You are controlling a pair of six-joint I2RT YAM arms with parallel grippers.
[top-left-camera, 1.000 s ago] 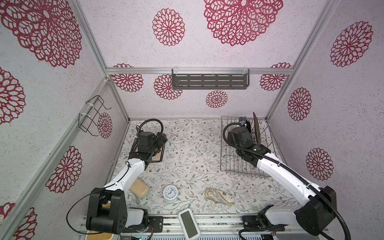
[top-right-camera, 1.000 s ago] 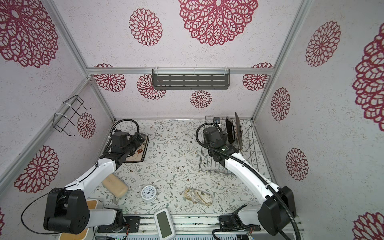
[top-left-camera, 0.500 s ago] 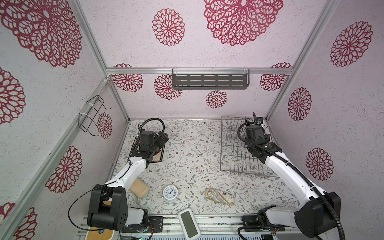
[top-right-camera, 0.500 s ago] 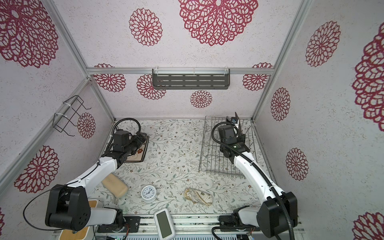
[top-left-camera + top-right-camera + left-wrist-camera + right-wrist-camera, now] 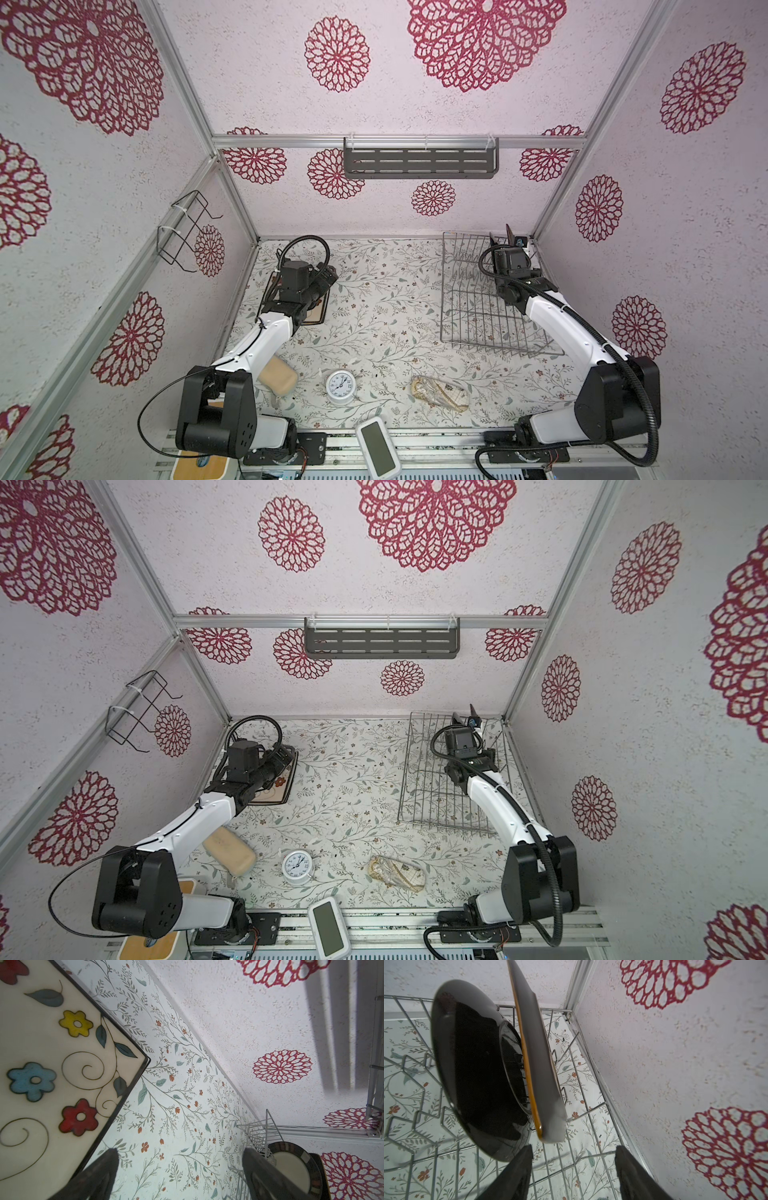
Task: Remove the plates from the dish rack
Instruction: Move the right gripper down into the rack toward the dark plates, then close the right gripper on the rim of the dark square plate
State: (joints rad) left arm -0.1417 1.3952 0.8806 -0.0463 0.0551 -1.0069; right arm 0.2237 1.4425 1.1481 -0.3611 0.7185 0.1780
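The near rows of the dish rack carry nothing: bare silver wire with upright tines. Well to the left of the rack, level with its middle, 1 cream flower-painted plate lies flat on the table. The left gripper hangs at that plate's edge, jaws spread wide, holding nothing.

At the rack's far right corner, the right gripper has its jaws apart with nothing between them, just short of the nearest corner of the square plate. 2 plates stand on edge there. The square one is dark brown with an amber rim line. Beside it, toward the rack's left, is the round plate, glossy and dark on its back. They may touch at the round plate's foot ring; the view does not settle it.

Treat both as glazed ceramic: rigid, fairly heavy, slick and prone to chipping. Take the square plate by its thin rim, pads flat on both faces, and lift along the tines.
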